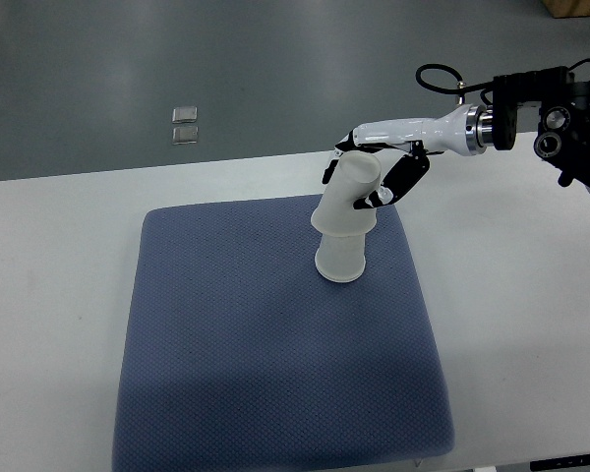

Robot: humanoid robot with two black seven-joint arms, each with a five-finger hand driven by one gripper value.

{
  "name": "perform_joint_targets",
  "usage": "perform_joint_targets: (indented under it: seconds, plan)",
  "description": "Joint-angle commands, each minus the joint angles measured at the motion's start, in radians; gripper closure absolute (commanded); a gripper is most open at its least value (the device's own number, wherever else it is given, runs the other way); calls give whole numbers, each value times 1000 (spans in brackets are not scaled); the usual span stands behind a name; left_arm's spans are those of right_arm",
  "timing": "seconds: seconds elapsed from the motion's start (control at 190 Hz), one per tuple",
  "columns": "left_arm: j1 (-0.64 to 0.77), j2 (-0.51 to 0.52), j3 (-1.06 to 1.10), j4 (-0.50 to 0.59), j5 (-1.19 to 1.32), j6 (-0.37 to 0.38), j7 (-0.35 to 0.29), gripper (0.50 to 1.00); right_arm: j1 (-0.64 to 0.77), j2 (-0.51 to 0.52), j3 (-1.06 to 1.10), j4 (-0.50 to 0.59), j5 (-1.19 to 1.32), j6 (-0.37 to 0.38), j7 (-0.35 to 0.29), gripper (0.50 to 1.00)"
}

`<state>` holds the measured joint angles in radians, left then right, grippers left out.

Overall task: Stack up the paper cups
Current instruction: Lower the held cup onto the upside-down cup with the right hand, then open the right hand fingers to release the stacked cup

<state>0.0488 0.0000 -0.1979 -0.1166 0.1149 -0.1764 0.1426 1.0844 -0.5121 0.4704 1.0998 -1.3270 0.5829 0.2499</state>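
A white paper cup [339, 259] stands upside down on the blue mat [236, 364], near its far right part. A second white cup [351, 197] sits tilted over the top of it, mouth downward and base leaning up to the right. My right hand [379, 177] reaches in from the right edge and its fingers curl around the upper part of this tilted cup. The black fingertips [403, 177] show on the cup's right side and behind it. No left arm shows in the top view.
The mat lies on a white table [49, 295] whose far edge runs behind the cups. Beyond it is grey floor with two small metal plates [185, 124]. My right arm's black wrist housing [560, 113] hangs over the table's far right corner.
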Motion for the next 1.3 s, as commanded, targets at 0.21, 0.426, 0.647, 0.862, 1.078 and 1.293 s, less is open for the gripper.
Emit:
perform_joint_targets:
  seconds: [0.21,0.426,0.647,0.862,1.078,1.293]
  plan:
    - [-1,0,0,0,0,0,0,500,3,-3,2,0,2,0,0,818]
    - [0,0,0,0,-1,0,0,500,3,-3,2,0,3,0,0,814]
    - [0,0,0,0,0,0,0,500,-3,3,2,0,3,0,0,801]
    - [0,0,0,0,0,0,0,500,-11,4,-3,2,3,-3,0,787]
    - [-1,0,0,0,0,0,0,500,-32,7,-1,0,2,-18,0,707]
    - [-1,0,0,0,0,0,0,500,-66,35,1,-9,2,-22,0,632]
